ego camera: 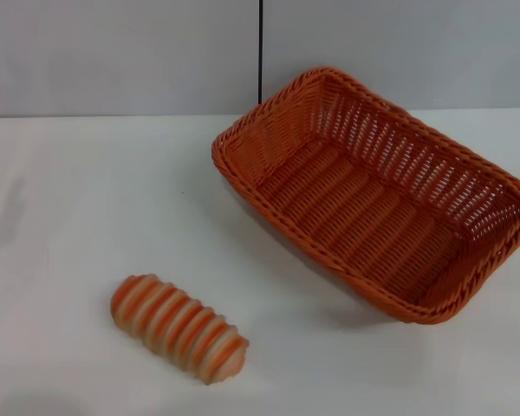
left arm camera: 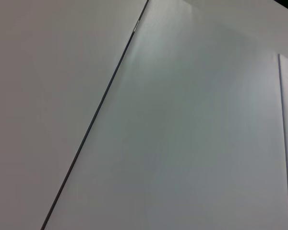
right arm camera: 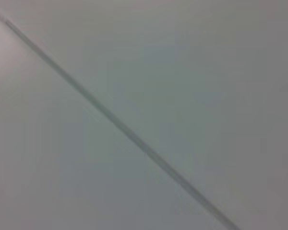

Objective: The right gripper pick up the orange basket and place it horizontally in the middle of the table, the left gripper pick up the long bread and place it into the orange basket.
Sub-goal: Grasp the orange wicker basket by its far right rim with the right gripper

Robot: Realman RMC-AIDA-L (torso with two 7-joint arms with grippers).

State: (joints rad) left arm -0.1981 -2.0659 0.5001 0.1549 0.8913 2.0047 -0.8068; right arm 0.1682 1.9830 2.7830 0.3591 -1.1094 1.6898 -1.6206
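Right now we are seeing the orange basket [ego camera: 377, 195] lying askew on the counter's [ego camera: 87, 191] right side, nearer our right arm, its long axis running diagonally; the long bread [ego camera: 179, 328] is resting front-left. Neither pincer is showing, so we cannot tell their state.

Setting: bare test room or lab. Evidence: plain white bench [ego camera: 87, 199]; light grey panelled wall [ego camera: 113, 52] with dark vertical seam [ego camera: 261, 52]; no furnishings.
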